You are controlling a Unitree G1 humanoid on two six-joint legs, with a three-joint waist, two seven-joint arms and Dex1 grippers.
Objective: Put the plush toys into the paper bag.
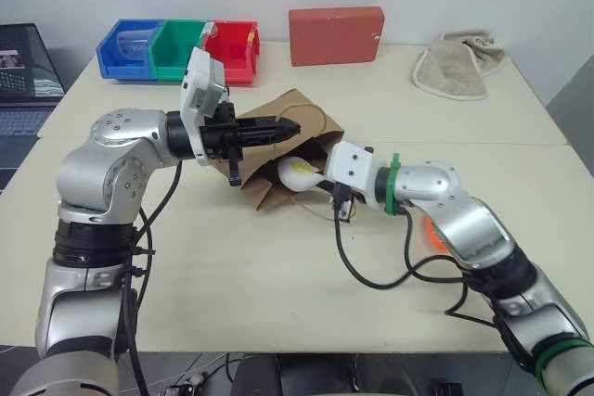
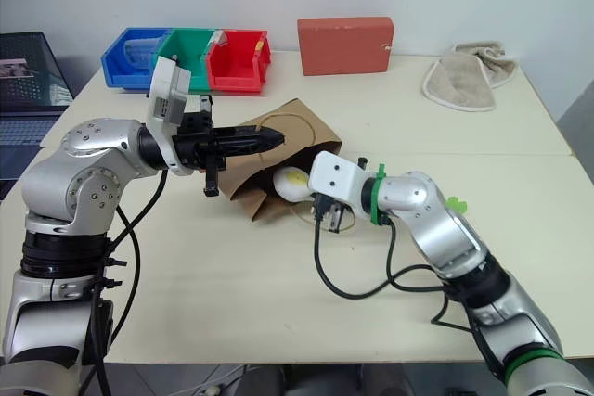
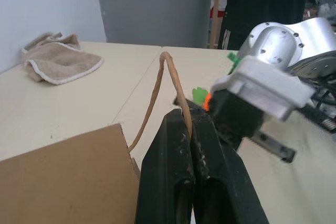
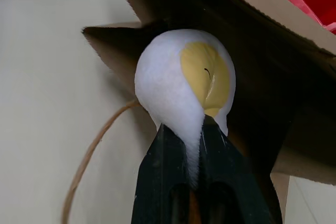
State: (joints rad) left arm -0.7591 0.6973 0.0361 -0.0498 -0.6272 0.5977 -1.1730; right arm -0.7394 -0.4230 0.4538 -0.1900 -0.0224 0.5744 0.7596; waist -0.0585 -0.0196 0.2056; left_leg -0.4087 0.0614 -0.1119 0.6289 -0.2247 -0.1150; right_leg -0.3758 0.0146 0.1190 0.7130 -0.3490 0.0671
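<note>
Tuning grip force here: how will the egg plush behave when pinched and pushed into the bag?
Likely soft: the egg plush bunches where the right pincer is shut on it. Probably light, since that small pinch carries it. The paper bag looks floppy, its mouth held up by a twine handle in the left pincer.

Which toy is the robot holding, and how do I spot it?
Look at the brown paper bag lying open in the middle of the table. At its mouth, the right pincer pinches a white egg toy. Its yellow yolk face sets it apart from the orange carrot toy behind the arm.
</note>
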